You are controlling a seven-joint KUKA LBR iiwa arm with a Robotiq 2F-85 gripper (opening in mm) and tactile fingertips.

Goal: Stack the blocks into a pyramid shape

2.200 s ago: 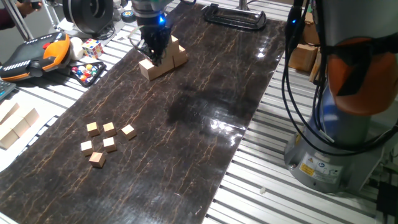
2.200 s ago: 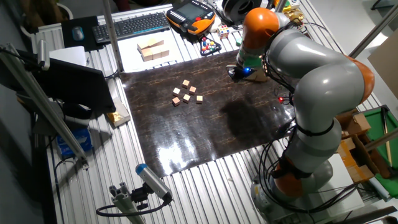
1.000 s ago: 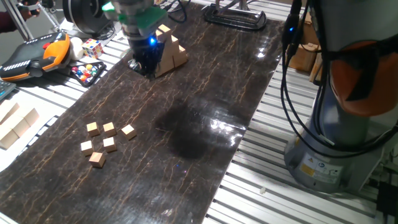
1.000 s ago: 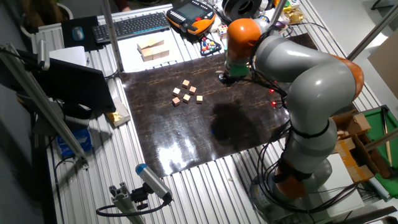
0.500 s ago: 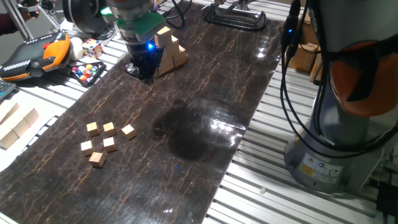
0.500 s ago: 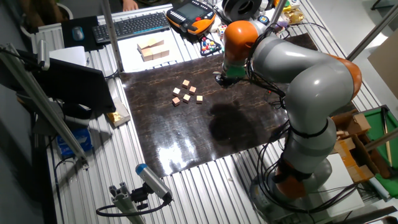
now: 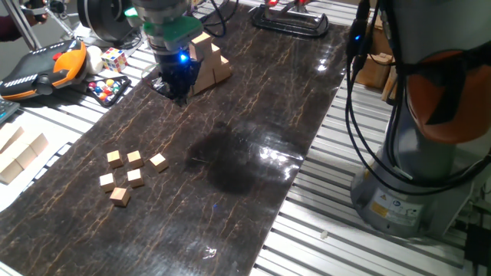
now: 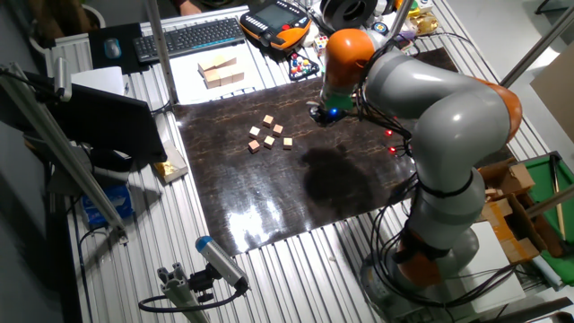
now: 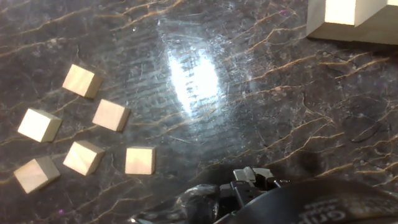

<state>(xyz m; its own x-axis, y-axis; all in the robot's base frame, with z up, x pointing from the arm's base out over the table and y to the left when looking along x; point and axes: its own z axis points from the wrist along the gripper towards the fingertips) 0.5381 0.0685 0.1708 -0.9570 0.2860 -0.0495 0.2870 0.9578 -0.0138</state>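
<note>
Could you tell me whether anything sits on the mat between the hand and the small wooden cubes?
Nothing visible does. The dark mat lies bare between the hand and the six small cubes; the larger block pile sits on the hand's far side.

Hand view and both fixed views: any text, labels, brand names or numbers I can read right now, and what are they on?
No text is legible in any view.
Label on the robot base: yellow warning sign and print, too small to read.
Gripper in the hand view: embossed lettering at the bottom edge, cut off and blurred.
Six small blocks: plain, no marks.
Keyboard: keys too small to read.
</note>
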